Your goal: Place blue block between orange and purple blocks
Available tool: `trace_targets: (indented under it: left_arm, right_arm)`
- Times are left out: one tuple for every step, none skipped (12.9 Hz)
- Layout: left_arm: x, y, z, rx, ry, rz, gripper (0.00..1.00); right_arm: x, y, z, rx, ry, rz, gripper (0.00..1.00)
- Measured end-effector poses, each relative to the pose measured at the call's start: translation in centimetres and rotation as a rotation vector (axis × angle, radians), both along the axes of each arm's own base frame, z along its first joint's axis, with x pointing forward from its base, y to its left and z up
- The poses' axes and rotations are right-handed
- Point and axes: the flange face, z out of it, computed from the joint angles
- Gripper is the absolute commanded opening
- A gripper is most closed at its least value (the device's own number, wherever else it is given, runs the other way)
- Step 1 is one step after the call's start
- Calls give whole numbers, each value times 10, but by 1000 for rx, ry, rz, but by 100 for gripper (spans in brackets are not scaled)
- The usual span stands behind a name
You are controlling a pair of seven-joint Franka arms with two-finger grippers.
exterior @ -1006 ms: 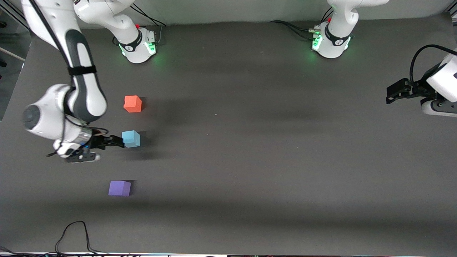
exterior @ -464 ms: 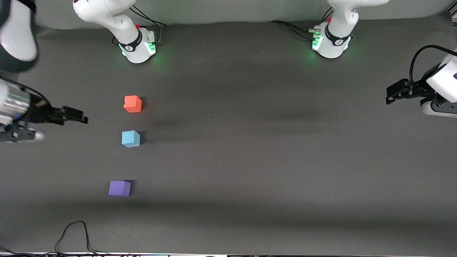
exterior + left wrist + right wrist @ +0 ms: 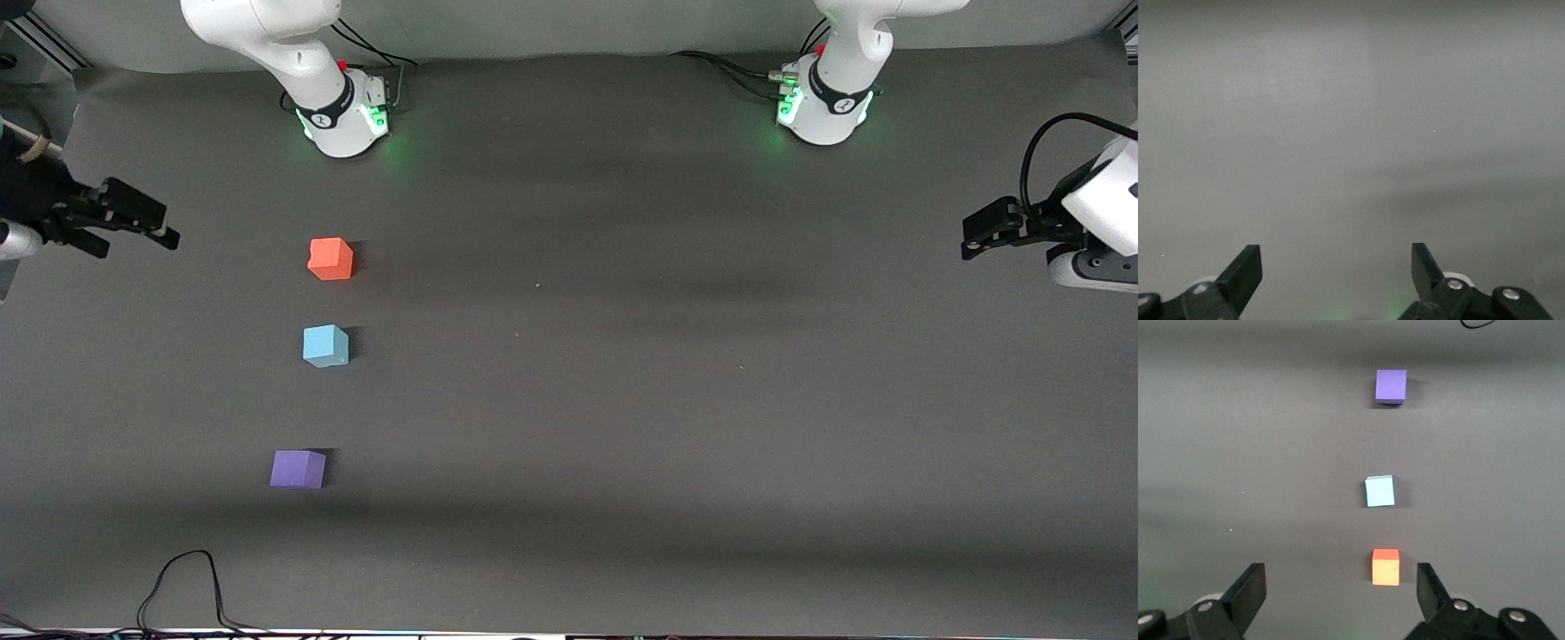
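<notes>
Between the orange block and purple block sits a matte sky-blue block; both tools gape empty.

matt blue block, matt dark table, glossy white arms

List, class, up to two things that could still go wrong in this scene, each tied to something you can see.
1. The light blue matte cube sits between the orange-red matte cube and the violet-purple matte cube, but the purple one lies slightly off their line; a strict check might fail.
2. The right hand, open above the right arm's table edge, could knock the orange cube if it swings inward. The left hand waits, open.
</notes>
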Motion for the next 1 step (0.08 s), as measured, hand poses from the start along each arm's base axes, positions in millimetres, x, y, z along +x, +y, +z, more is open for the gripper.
trace_targets:
  left_arm:
    - [0, 0, 0, 0, -1, 0, 100]
  right_arm:
    - [1, 9, -4, -5, 6, 4, 100]
